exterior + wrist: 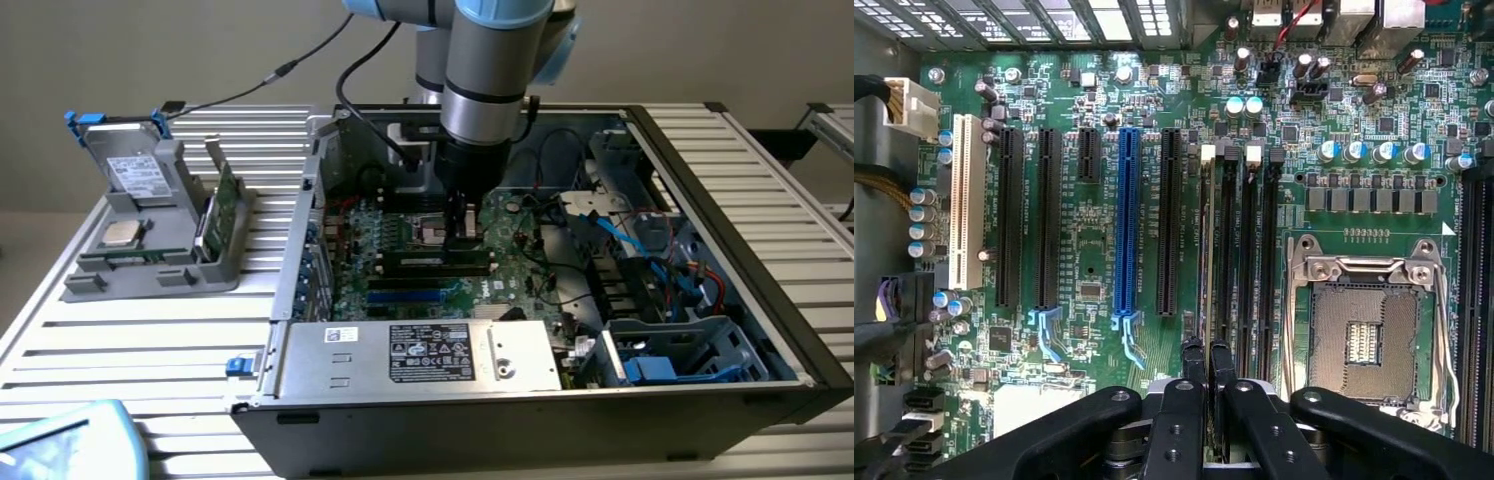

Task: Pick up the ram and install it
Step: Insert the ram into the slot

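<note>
Ram [1206, 250] stands on edge along the outermost of the black memory slots [1239, 250] on the motherboard [1084, 250], near the empty CPU socket [1364, 340]. The gripper [1206, 350] pinches its near end, fingers [1192, 368] almost together. Whether it is seated, I cannot tell. In the exterior view the arm [487, 60] reaches down into the open case [787, 330].

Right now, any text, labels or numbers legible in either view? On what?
None can be read.
Black label on the power supply: print too small.
White sticker beside it: blurred.
Motherboard silkscreen: too small.
</note>
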